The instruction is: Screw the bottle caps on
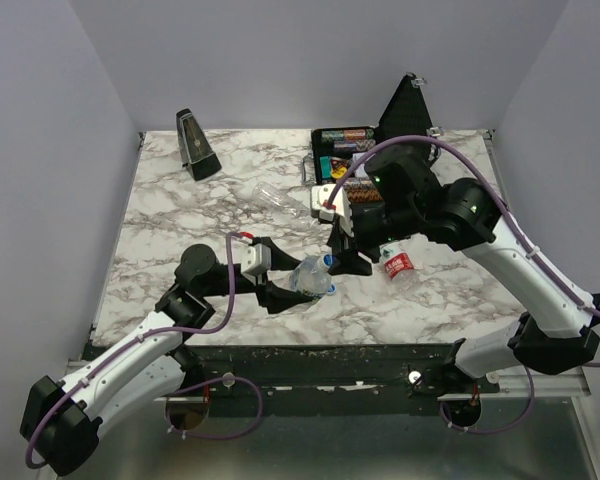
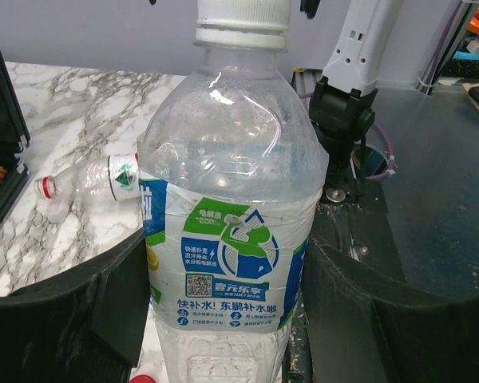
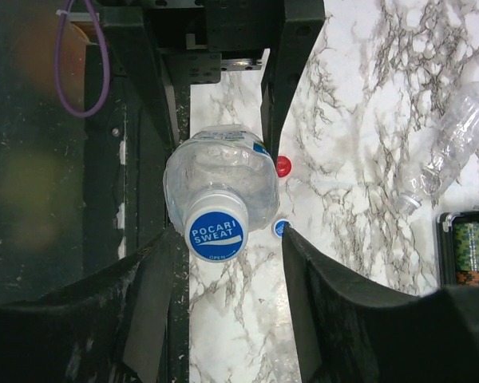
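Observation:
My left gripper (image 1: 302, 287) is shut on an upright clear bottle with a green and blue label (image 2: 223, 263), fingers pressed on both its sides. A white-sided cap with a blue "Pocari Sweat" top (image 3: 216, 234) sits on its neck, also seen in the right wrist view (image 2: 242, 20). My right gripper (image 3: 227, 263) hovers over that cap, open, with the cap close to its left finger. A plain red cap (image 3: 283, 166) and a second blue cap (image 3: 279, 228) lie on the marble by the bottle's foot.
A red-labelled bottle (image 1: 398, 265) lies right of the grippers. A clear uncapped bottle (image 1: 280, 203) lies further back. An open black case of poker chips (image 1: 345, 150) stands at the back, a dark metronome (image 1: 197, 145) back left.

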